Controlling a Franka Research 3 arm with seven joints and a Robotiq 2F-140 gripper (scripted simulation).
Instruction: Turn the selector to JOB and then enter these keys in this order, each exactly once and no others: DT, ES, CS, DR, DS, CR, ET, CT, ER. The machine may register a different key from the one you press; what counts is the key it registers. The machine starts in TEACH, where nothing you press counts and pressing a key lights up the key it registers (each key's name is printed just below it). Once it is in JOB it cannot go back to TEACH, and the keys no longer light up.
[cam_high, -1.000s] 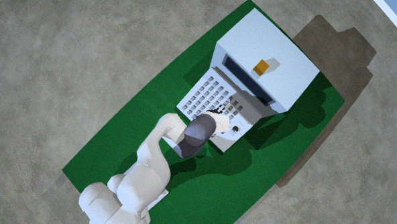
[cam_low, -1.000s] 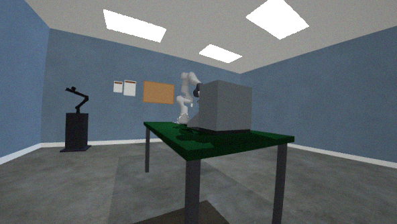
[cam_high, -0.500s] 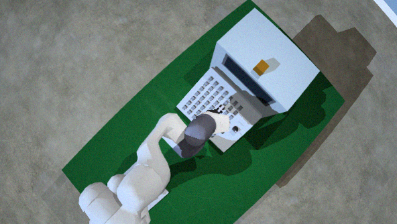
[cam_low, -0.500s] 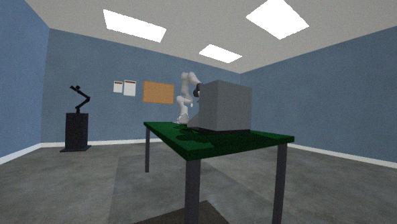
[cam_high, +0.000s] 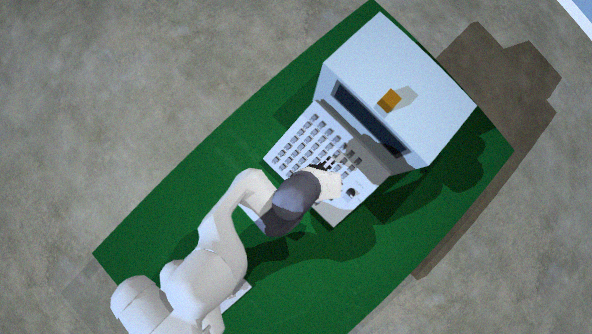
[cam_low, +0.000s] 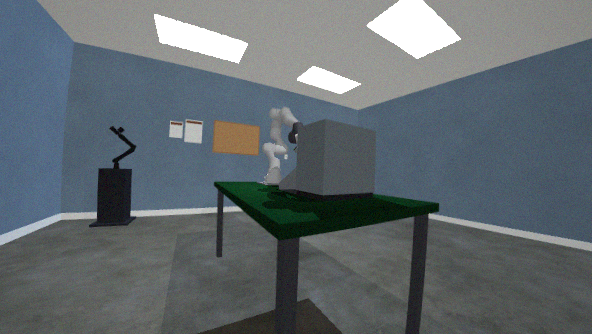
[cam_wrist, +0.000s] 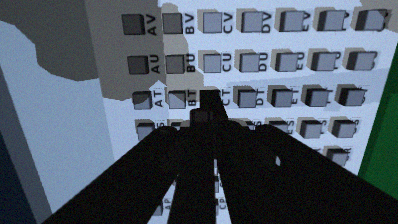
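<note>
The grey machine (cam_high: 395, 85) stands on the green table, with a sloped keypad (cam_high: 312, 147) of small grey keys and a round selector knob (cam_high: 351, 192) at its near right corner. My gripper (cam_wrist: 208, 104) is shut and empty. In the wrist view its black fingertips cover the CT key, between key BT (cam_wrist: 176, 99) and key DT (cam_wrist: 247, 98). I cannot tell whether the tips touch the key. Keys CU (cam_wrist: 212, 63) and CV (cam_wrist: 212, 22) lie beyond it. No key is lit. In the overhead view the gripper (cam_high: 322, 164) is over the keypad's right part.
An orange block (cam_high: 389, 100) sits on top of the machine above its dark screen (cam_high: 370, 120). The green table (cam_low: 320, 207) shows in the room view, with the machine (cam_low: 332, 157) hiding the keypad. A black arm on a pedestal (cam_low: 115, 187) stands far off by the wall.
</note>
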